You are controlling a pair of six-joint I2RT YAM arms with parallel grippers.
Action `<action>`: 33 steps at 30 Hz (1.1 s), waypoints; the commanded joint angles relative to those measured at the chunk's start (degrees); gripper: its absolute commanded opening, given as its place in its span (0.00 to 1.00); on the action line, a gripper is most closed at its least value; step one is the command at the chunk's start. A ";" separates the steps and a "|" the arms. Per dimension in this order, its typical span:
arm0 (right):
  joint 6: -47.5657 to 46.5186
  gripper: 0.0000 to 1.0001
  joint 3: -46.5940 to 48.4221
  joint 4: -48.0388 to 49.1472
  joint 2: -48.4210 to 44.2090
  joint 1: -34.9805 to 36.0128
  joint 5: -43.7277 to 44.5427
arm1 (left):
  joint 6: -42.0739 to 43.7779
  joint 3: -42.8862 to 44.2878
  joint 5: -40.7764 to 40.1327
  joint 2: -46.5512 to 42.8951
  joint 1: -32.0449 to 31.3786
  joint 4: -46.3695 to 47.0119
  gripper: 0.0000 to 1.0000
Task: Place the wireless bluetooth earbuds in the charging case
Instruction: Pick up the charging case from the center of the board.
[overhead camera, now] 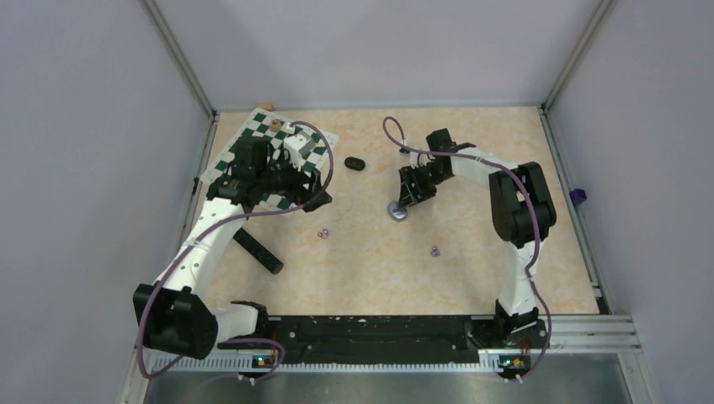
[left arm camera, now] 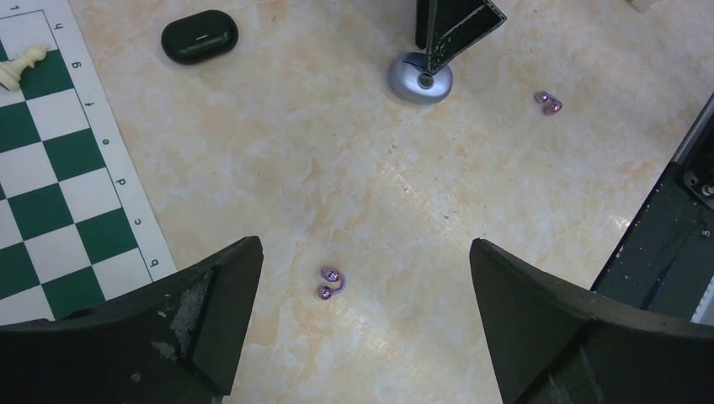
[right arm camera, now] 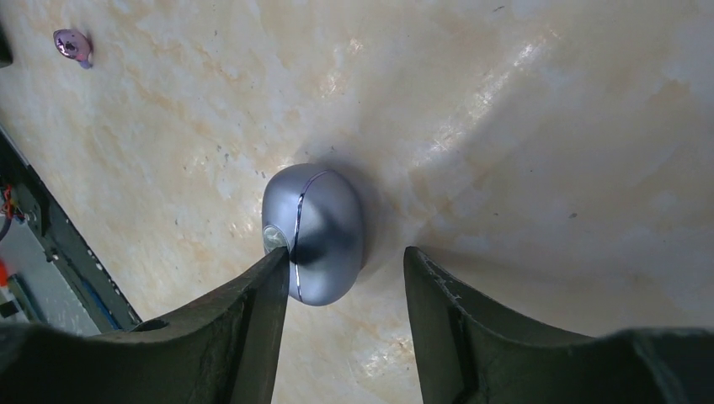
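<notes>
A closed lavender-grey oval charging case lies on the table. My right gripper is open just above it, with the left fingertip touching the case's seam; both show in the top view, the gripper and the case. One pale purple earbud lies on the table between the fingers of my open, empty left gripper, below them. A second purple earbud lies nearer the right arm's base. A closed black case lies farther back. No black earbuds show.
A green-and-white chessboard with a few pieces lies at the back left, partly under my left arm. A white chess piece lies on its side on it. A black bar lies left of centre. Metal frame posts and grey walls enclose the table.
</notes>
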 commanded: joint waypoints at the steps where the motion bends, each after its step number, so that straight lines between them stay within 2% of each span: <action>1: -0.74 0.51 1.63 -0.37 1.91 1.27 2.78 | -0.11 -0.34 1.39 -0.30 0.19 2.54 0.99; 21: -1.47 0.52 1.46 -0.87 3.93 3.87 2.74 | -0.16 -0.34 1.95 -0.13 0.19 2.71 0.99; 33: -1.41 0.48 0.66 0.52 3.67 5.19 -3.97 | -0.60 -0.18 2.38 0.87 0.20 2.75 0.99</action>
